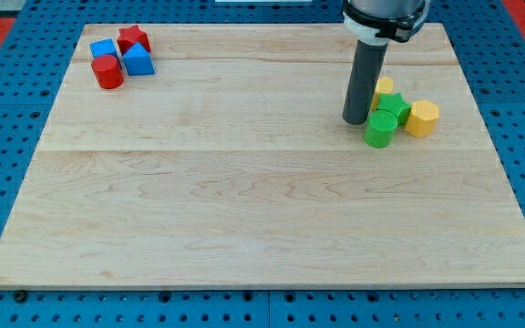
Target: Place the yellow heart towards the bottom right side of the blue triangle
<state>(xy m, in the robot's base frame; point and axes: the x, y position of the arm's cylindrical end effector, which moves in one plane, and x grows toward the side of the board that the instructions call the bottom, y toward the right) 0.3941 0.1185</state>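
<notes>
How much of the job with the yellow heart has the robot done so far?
Nothing looks done yet. The blue triangle sits at the view's top left. My tip is far away at the view's right, just left of the green blocks. Behind the rod peeks a yellow block, probably the yellow heart. What is left: pushing it all the way across, to the triangle's bottom right.

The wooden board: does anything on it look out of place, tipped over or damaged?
Nothing stands out. Red and blue blocks cluster at the view's top left; green and yellow blocks sit beside my tip. All are intact.
</notes>
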